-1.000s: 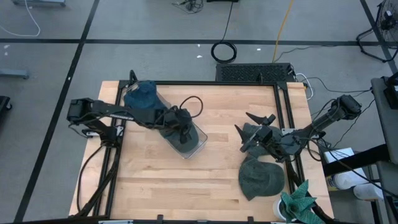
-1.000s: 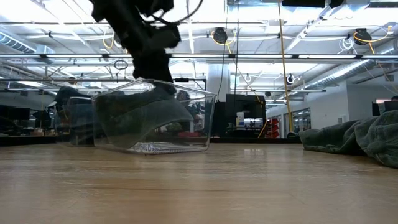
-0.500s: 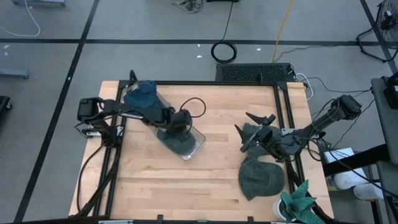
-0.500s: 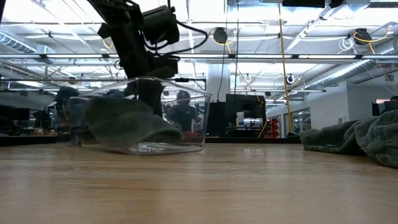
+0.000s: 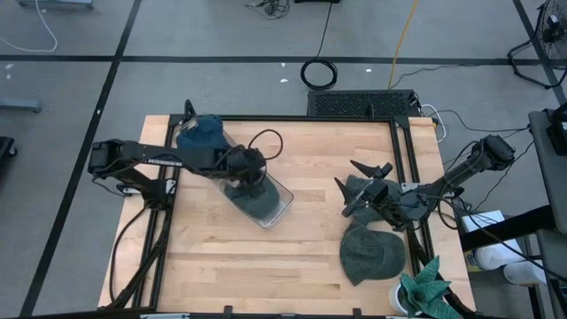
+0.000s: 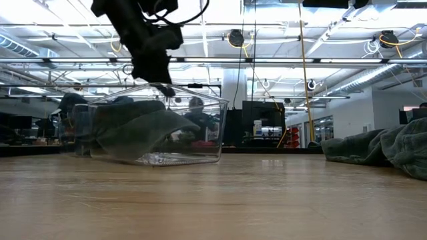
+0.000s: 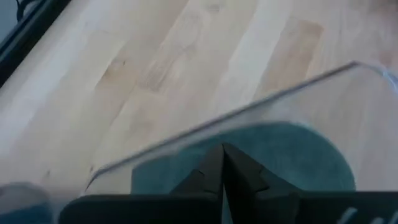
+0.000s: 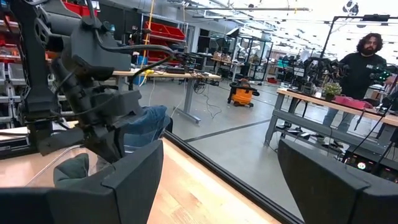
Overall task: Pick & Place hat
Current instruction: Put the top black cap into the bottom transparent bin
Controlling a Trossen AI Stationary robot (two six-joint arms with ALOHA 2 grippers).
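Observation:
A dark green hat (image 5: 259,203) (image 6: 137,127) (image 7: 292,155) lies in a heap on the floor of a clear plastic bin (image 5: 286,200) (image 6: 203,127) at the table's middle left. My left gripper (image 5: 253,183) (image 6: 164,87) (image 7: 222,163) is shut and hangs just above the bin's rim, over the hat and apart from it. A blue hat (image 5: 202,136) sits at the far left, behind the bin. My right gripper (image 5: 359,190) (image 8: 217,186) stands open and level at the table's right, holding nothing. Another grey-green hat (image 5: 372,253) lies flat on the table near it.
A heap of green cloth (image 6: 387,150) shows at the table's right side. A teal cloth (image 5: 427,288) sticks out of a white cup at the near right corner. Bare wood (image 5: 301,257) lies between the bin and the right hats. A person (image 8: 367,59) stands in the room beyond.
My left gripper, which opened briefly and shut again, dipped into the bin and has come back up above its rim. The green hat stands about as high in the bin as it did a second ago.

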